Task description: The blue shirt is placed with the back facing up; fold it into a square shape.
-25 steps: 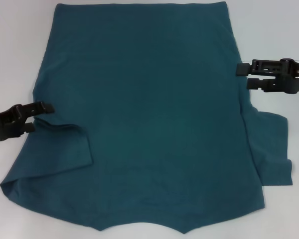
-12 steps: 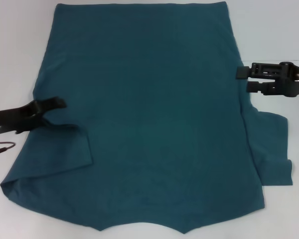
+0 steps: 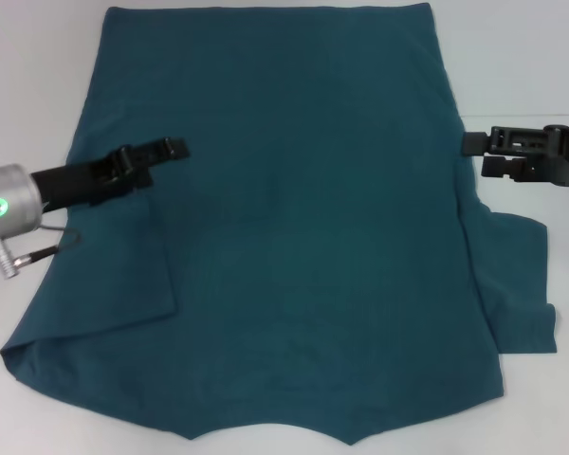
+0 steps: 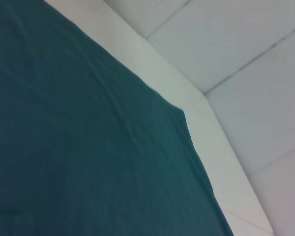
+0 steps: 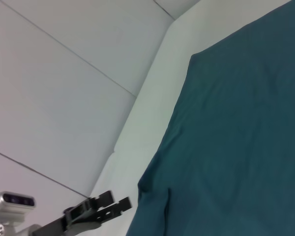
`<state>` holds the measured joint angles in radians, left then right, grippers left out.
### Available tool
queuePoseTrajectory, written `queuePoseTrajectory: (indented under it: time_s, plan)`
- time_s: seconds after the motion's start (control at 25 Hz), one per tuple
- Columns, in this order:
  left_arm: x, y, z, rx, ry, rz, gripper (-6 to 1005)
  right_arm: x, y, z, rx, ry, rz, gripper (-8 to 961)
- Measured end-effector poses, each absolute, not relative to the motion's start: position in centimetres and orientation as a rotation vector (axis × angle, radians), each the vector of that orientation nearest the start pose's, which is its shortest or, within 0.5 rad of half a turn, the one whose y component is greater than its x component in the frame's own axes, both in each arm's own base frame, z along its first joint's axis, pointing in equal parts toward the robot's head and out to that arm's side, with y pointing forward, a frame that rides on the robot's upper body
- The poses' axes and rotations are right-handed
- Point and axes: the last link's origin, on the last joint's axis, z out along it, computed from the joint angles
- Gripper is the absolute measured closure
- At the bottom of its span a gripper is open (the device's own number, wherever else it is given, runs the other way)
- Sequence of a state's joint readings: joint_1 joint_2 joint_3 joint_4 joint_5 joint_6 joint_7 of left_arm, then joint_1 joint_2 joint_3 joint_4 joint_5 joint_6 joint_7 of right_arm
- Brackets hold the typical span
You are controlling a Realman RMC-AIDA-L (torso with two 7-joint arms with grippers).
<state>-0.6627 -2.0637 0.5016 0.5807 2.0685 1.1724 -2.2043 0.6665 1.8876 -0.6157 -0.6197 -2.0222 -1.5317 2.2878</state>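
The blue shirt (image 3: 284, 218) lies spread across the middle of the white worktop (image 3: 522, 57), back side up, with no lettering showing. Its hem runs along the 12 o'clock edge and its shoulders and neckline sit at 6 o'clock, nearest me. I judge the folding only begun. At about 8 o'clock the sleeve is turned in over the body, its edge making a crease that runs down toward the lower corner. At about 4 o'clock the other sleeve lies flat outside the body on the worktop, not yet folded. The body itself is at full width and full length, so both side folds and the lengthwise folds are left before it makes a square.

My left gripper (image 3: 171, 150) reaches in from 9 o'clock, raised over the cloth, its tips well inside the shirt's edge and above the turned-in sleeve. The fingers are wide open; I see no cloth pinched between them and no ridge lifted at their tips, and they are clear of the fabric.

My right gripper (image 3: 478, 152) hovers at 3 o'clock just off the shirt's side edge, over bare worktop. Its fingers stand wide open, holding nothing.
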Motion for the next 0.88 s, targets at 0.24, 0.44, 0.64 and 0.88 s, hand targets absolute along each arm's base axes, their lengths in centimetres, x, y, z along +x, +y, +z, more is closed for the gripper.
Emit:
queuePoseTrajectory:
  time_s: [0.24,0.44,0.64,0.88]
  plan:
    - [-29.1,35.3,4.1,-2.229,-1.539,-0.838,52,26.4,38.3,9.1,-2.361,1.629,0.692,37]
    - [-29.0,30.8,4.6,-2.518,-1.228,-0.823,52,27.0,37.6,9.8,-2.387,1.604,0.619,38]
    - [-28.9,29.2,3.7,-2.634,-1.149,-0.772,52,27.8,36.8,10.5,-2.41,1.595,0.568,38]
    - [-28.0,29.6,2.6,-2.704,-1.132,-0.719,52,28.8,35.9,11.1,-2.399,1.623,0.508,37]
